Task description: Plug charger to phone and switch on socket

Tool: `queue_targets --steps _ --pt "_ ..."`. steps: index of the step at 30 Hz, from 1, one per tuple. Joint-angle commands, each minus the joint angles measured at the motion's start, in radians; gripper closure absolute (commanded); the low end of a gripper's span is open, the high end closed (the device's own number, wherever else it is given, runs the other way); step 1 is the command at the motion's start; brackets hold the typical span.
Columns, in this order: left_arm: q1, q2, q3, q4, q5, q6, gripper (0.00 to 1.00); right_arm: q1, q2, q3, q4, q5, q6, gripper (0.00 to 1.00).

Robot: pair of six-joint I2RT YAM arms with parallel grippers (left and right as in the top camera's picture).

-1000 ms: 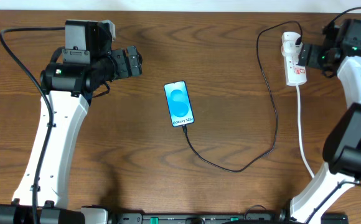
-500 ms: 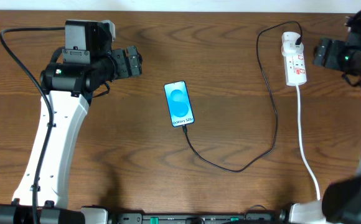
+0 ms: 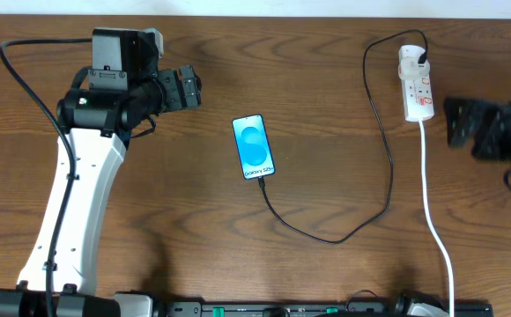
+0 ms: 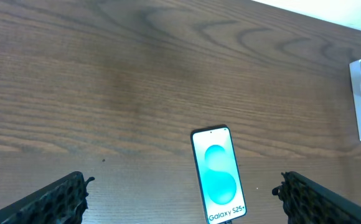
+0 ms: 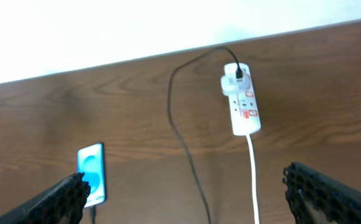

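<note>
**Both claws spread wide, cable at the phone**

The phone (image 3: 255, 147) lies flat just left of the overhead frame's middle, blue screen up, with its "Galaxy" end toward the bottom edge. The charger (image 3: 388, 167) meets that lower short end, where its black connector tip (image 3: 262, 180) sits right against the phone. From there the cable sweeps down and right, bends up through the right half, and loops over to the white plug (image 3: 410, 55) at the top end of the socket (image 3: 418, 92). The socket lies lengthwise in the upper right, red switches facing up; whether they are on I cannot tell. Its white cord (image 3: 432, 211) runs from its lower end to the bottom edge.

My left claw (image 3: 192, 88) hovers in the upper left, well apart from the phone, fingers spread and holding nothing. In its wrist view the phone shows low in the frame, between the fingers. My right claw (image 3: 454, 123) — blurred, at the right edge — hangs high above the table, well away from the socket, fingers wide apart and empty. Everything rests on a dark wooden table (image 3: 326, 273).
</note>
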Motion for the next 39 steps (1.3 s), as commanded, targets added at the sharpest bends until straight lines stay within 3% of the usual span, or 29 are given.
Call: queue_targets --steps 1,13,18,28,39 --pt "0.005 -0.01 0.011 -0.003 -0.006 0.01 0.01 -0.002 -0.078 -0.001 -0.034 -0.026 0.014 0.01" --pt "0.005 -0.01 0.011 -0.003 -0.006 0.01 0.01 -0.001 -0.317 -0.005 -0.249 0.056 -0.069 0.01" --pt "0.005 -0.01 0.011 -0.003 -0.006 0.01 0.01 0.002 -0.41 -0.088 -0.23 0.058 -0.127 0.01" --pt "0.005 -0.01 0.011 -0.004 -0.006 0.01 0.01 0.091 -0.742 -0.712 0.344 0.057 -0.207 0.01" --pt "0.005 -0.01 0.011 -0.004 -0.006 0.01 0.01 0.148 -0.972 -1.284 0.916 0.072 -0.207 0.01"
